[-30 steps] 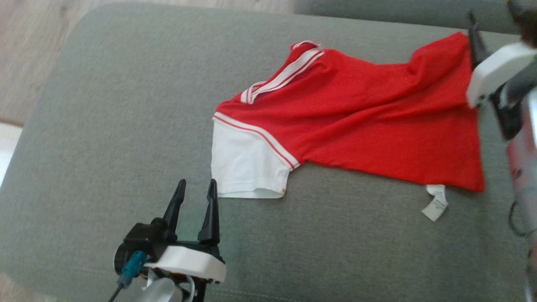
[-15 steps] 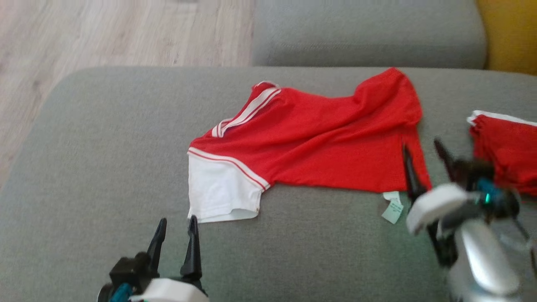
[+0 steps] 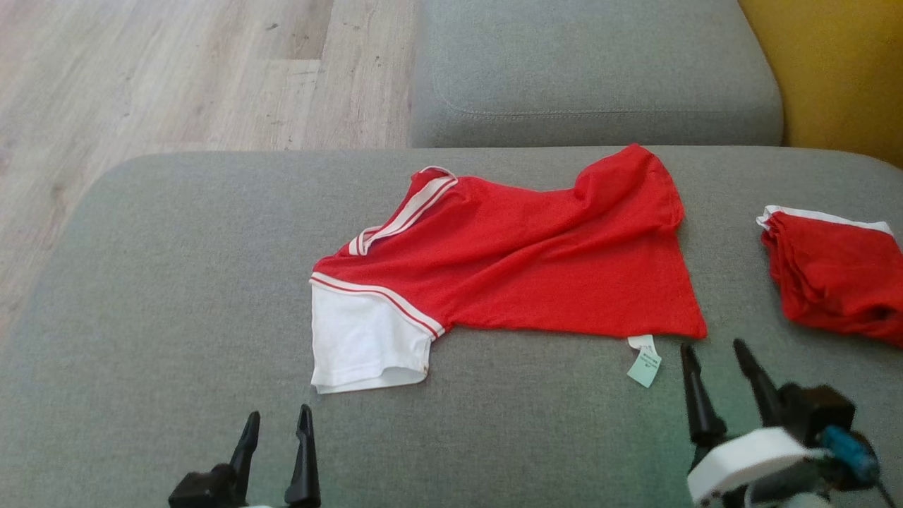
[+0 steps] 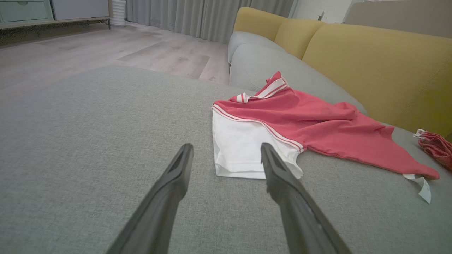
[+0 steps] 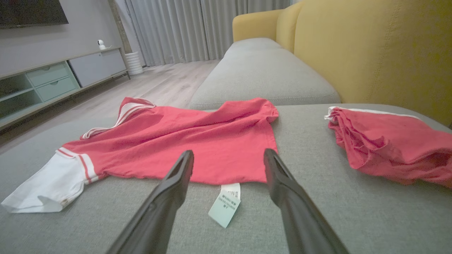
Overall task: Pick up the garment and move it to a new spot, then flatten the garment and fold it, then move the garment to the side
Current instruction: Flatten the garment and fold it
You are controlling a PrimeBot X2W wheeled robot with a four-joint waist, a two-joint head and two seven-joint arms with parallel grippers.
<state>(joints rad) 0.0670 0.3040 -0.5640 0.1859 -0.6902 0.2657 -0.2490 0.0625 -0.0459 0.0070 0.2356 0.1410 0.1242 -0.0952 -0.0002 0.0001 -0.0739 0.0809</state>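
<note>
Both jaws hang spread and empty just short of the rumpled red shirt (image 3: pixel 536 268) on the sofa seat (image 3: pixel 176 282), so a careless pinch could catch only the loose tag (image 3: pixel 643 368) or one layer and fold the wrinkles in.

Bare grey cushion (image 3: pixel 176 282) left of the red shirt (image 3: pixel 536 275), open passage there; to its right, a second red garment (image 3: pixel 832 282) narrows the gap.
</note>
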